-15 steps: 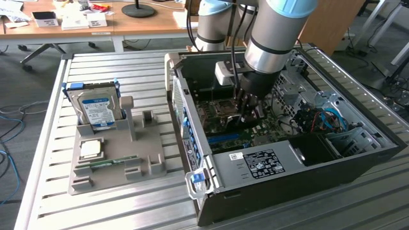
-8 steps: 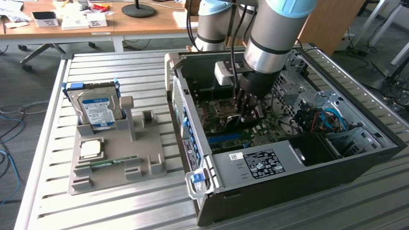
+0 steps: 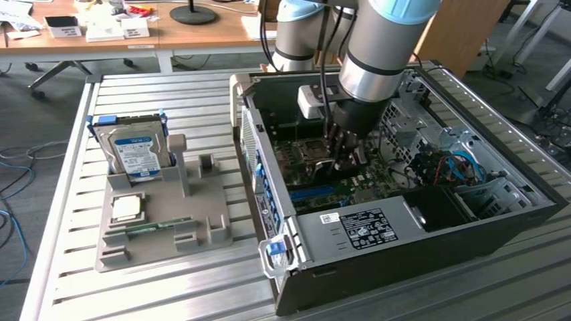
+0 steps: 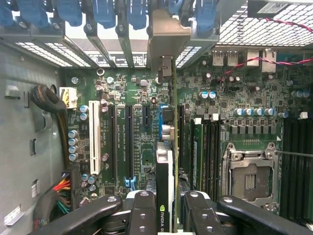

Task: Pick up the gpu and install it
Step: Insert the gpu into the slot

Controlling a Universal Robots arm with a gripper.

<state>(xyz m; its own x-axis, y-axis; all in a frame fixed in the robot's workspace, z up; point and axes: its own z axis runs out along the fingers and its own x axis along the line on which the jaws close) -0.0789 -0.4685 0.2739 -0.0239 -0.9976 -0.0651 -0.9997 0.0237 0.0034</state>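
Wrist view, nearest: the gripper is clamped on the gpu, with black fingers pressing on both faces of the card. The gpu is seen edge-on: a thin green board edge with a black cooler block on one face, carrying green lettering. Its long axis runs straight away from the gripper, toward the rear wall of the case, and its silver bracket points at that wall, at the row of blue slot clips. The card stands upright on edge over the motherboard, beside the long black expansion slots and a white slot. Whether its lower edge is seated in a slot cannot be told. The open CPU socket lies to one side of the card, a cable bundle to the other.

Exterior view: at 7 o'clock, a grey fixture rests on the slatted tabletop. It carries a small chip, a narrow green memory stick and, farther back at 9 o'clock, a hard drive standing upright with its blue-white label facing out. At centre, the open case lies on its side. The arm descends from 12 o'clock into the case, and the gripper sits low over the motherboard, near the socket. The power supply label is at 5 o'clock. Beyond the tabletop, at 11 o'clock, a wooden desk holds small boxes.
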